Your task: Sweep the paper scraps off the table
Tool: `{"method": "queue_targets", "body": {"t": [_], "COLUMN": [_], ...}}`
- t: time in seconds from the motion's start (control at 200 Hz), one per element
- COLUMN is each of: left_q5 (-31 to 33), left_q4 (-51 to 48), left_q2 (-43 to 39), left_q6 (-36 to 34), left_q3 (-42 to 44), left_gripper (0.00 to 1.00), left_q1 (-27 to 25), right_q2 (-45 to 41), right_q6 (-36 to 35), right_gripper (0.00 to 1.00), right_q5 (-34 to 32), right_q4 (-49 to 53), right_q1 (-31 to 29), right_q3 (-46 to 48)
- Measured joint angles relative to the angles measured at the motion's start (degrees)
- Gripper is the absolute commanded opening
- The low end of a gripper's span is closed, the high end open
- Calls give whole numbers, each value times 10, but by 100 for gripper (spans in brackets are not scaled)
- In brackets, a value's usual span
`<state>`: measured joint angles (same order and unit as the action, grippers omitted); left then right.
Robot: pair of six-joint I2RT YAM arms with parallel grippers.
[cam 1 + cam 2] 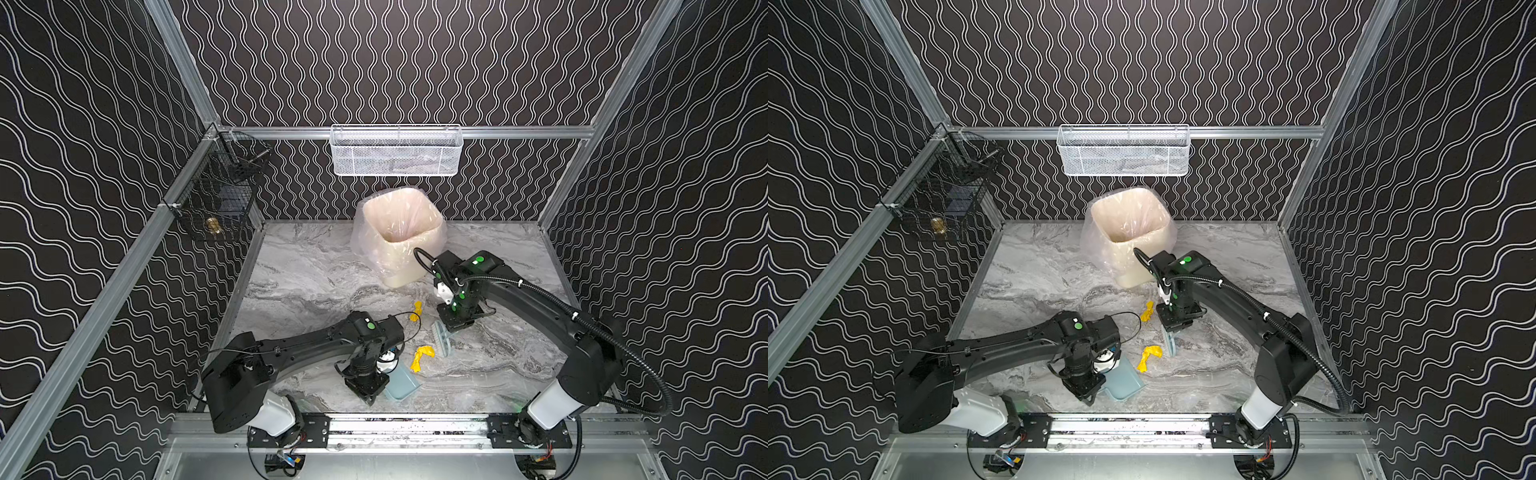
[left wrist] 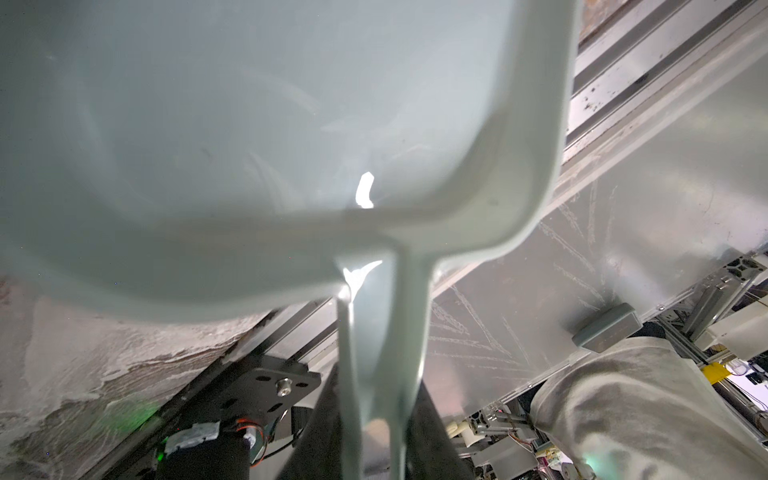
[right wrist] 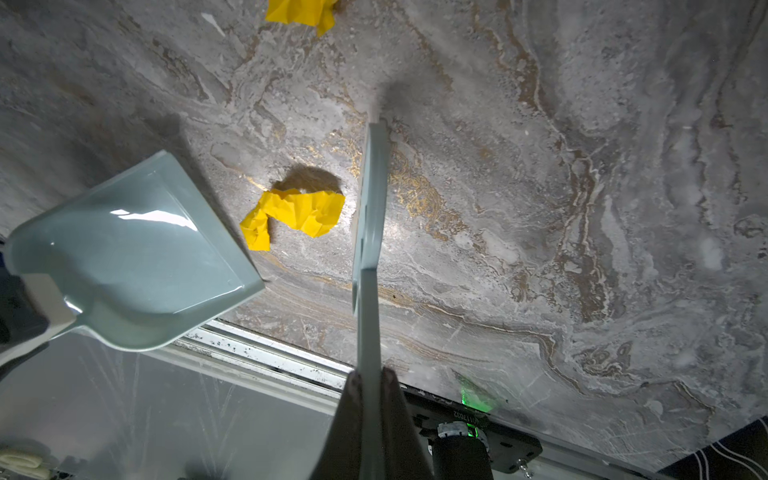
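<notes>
Yellow is the only scrap colour in sight: 2 crumpled paper scraps [image 1: 422,357] lie on the marble-patterned table [image 1: 311,282], both near its middle and toward the front. The nearer scrap [image 3: 297,216] sits between the pale blue dustpan [image 3: 133,257] and the brush [image 3: 370,199], just beside the brush head and a little apart from the pan's lip. The farther scrap [image 1: 415,311] lies behind it, close to the right arm's wrist and outside the line between the 2 tools. The left gripper [image 2: 376,432] is clamped tight on the dustpan's thin handle, with the pan angled toward the nearer scrap; whether its lip touches the table I cannot tell. The right gripper [image 3: 370,386] is pinched fully closed on the brush handle, bristle side facing the scrap. The pan's tray shows bare in the right wrist view, so nothing has been collected in it at this moment. By my reading the work is early to midway: tools are in hand and lined up, but both visible scraps need brushing into the pan, and the pan then needs emptying, likely into the lined bin [image 1: 401,232] at the back, whose contents I cannot make out.
</notes>
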<state>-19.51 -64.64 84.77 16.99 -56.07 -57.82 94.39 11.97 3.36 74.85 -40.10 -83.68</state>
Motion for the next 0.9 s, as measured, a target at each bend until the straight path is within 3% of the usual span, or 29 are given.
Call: {"method": "queue_targets", "body": {"t": [0.375,0.661,0.896], "left_q5": [12,17,33], "left_q4": [35,70,92], "left_q2": [5,10,-12], "left_q6": [5,10,28], "left_q3": [18,28,44], "left_gripper": [0,0,0], "left_q1": [0,0,0], "right_q2": [3,-17,-37], "right_q6": [39,70,71], "right_gripper": [0,0,0], "right_q5": [42,98,104], "right_q4": [-26,-59,-59], "right_q1": [-79,-97,-86], "right_q3": [-5,-8,-2]}}
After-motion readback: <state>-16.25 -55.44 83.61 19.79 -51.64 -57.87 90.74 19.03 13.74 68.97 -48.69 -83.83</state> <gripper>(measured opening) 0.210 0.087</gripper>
